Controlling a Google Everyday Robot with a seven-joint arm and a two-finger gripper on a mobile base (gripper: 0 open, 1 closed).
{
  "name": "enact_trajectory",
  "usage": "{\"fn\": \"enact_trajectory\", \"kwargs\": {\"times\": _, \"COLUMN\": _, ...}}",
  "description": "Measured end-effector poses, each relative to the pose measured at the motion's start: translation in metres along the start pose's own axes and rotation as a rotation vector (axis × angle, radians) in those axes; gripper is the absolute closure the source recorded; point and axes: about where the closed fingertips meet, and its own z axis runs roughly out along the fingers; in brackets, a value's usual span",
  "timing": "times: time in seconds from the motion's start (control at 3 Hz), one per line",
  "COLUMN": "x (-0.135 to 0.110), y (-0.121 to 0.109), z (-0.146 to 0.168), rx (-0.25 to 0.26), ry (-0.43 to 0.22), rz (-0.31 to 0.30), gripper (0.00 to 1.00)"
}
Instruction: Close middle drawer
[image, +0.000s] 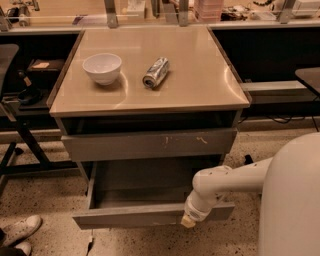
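Nothing is closed yet: your middle drawer (130, 216) stands well out. Your gripper (189, 220) sits at its front's right end; open or shut, you cannot tell.

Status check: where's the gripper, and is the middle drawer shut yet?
Gripper at front face of middle drawer, right of center. Drawer pulled well out, not yet shut. Nothing seen blocking its travel.
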Motion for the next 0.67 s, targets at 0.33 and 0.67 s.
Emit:
{"fn": "enact_trajectory", "kwargs": {"times": 0.33, "x": 0.0000, "y": 0.0000, "z": 0.0000, "rx": 0.000, "ry": 0.000, "rz": 0.000, "gripper": 0.13}}
{"fn": "enact_trajectory", "kwargs": {"times": 0.67, "x": 0.0000, "y": 0.0000, "z": 0.0001, "rx": 0.000, "ry": 0.000, "rz": 0.000, "gripper": 0.00}}
